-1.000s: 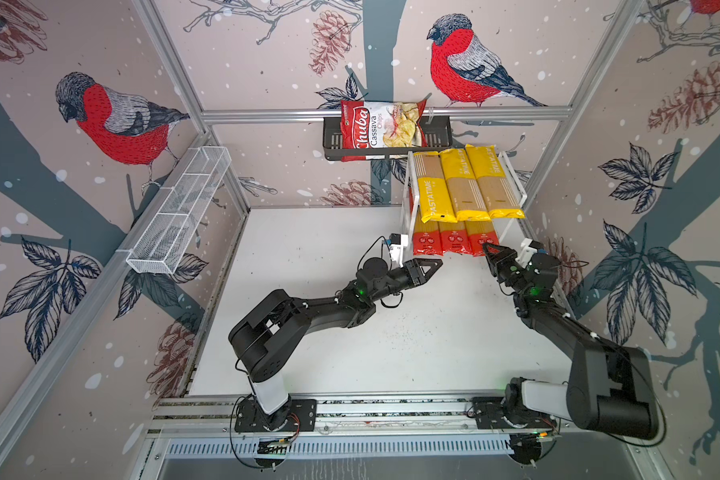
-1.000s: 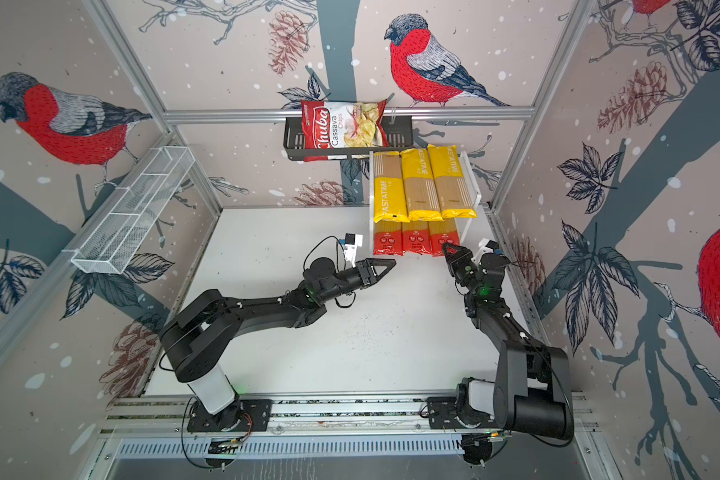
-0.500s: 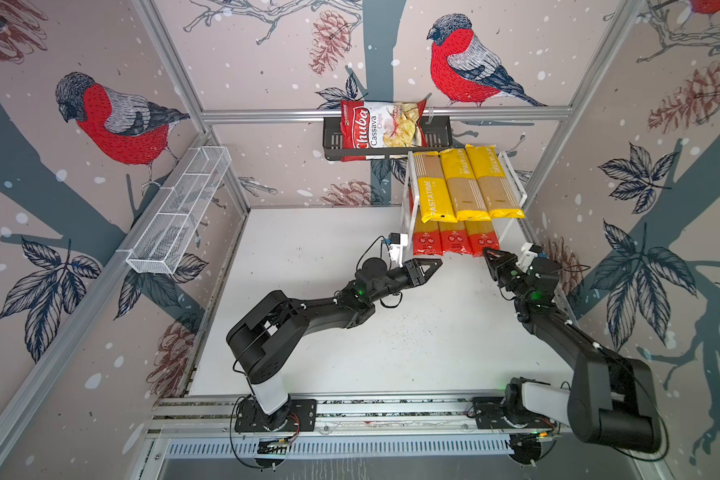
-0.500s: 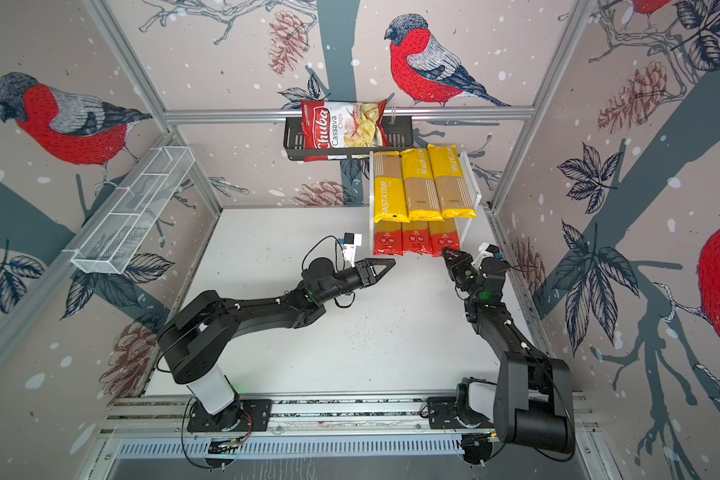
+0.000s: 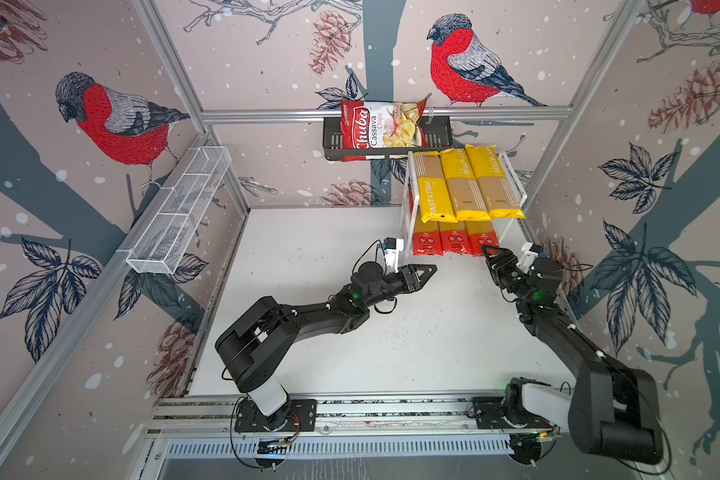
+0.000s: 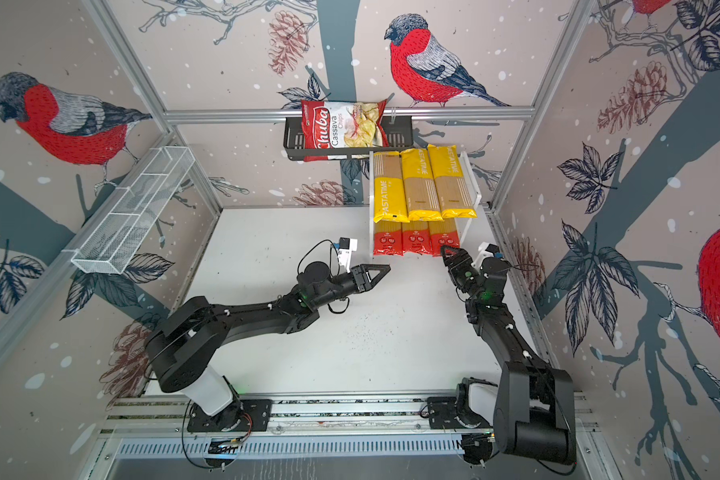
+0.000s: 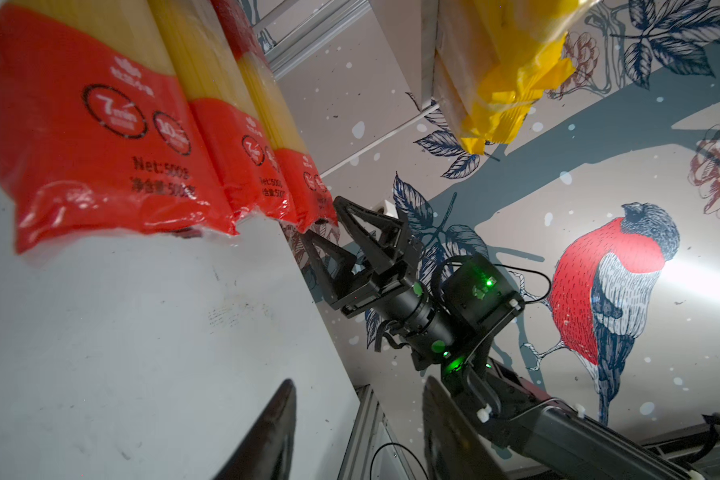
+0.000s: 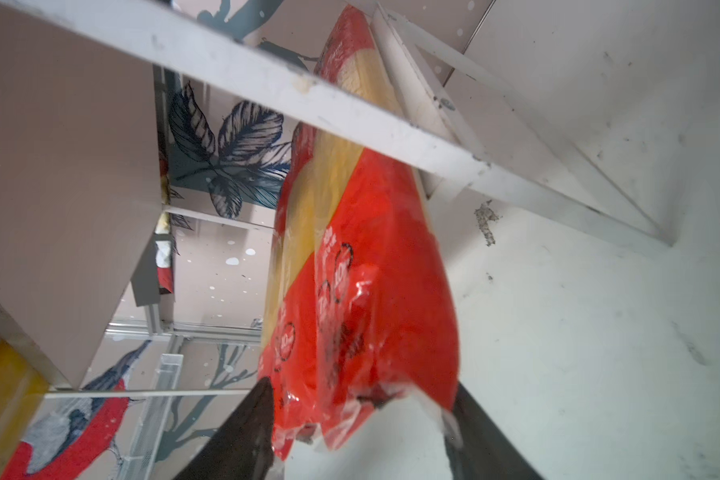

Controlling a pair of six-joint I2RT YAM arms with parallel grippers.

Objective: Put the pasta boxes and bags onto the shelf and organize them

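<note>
Top views: three yellow packs (image 5: pixel 462 183) side by side on shelf (image 5: pixel 516 183) upper board. Three red packs (image 5: pixel 454 239) on lower tier, ends toward bench (image 5: pixel 329 249) front. Left gripper (image 5: pixel 428 271) near them, not touching. Right gripper (image 6: pixel 444 250) at rightmost red pack (image 6: pixel 443 239) end.
Left wrist: left gripper fingers (image 7: pixel 275 428) partly apart, nothing between.
Right wrist: right gripper jaws spread, astride rightmost red pack's end, not clamped.

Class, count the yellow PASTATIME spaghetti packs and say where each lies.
3, side by side on the top board of the white shelf: left pack, middle pack, right pack. The red packs beneath them are only partly hidden.
</note>
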